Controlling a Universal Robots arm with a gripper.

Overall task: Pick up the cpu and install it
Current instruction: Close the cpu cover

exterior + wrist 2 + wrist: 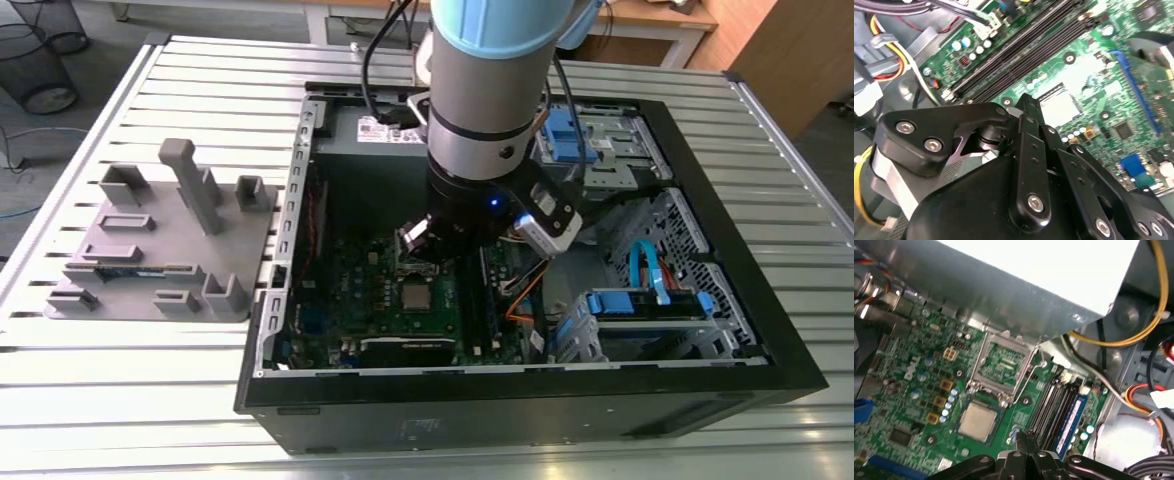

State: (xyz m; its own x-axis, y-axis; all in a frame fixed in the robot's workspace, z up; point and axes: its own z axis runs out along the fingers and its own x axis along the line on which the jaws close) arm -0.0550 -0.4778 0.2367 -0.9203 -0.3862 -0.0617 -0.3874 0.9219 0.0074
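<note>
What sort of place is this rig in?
Probably a robotics lab or workshop test cell: a robot arm over an open computer case on a slatted metal table, grey fixture tray alongside.

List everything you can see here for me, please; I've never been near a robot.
table: one, silver slatted metal, under everything
computer case: one, black, open, on the table
circuit board: one, green, inside the case
cpu: one, silvery square, sitting in the board's socket
socket frame: one, metal, swung open beside the cpu
block tray: one, grey, on the table, to the exterior view's left of the case
drive holders: two, blue, in the case toward the exterior view's right
cables: several, yellow, orange and red, inside the case
robot arm: one, grey and light blue, reaching down into the case
end effector: one, black, shut, near the cpu
</note>
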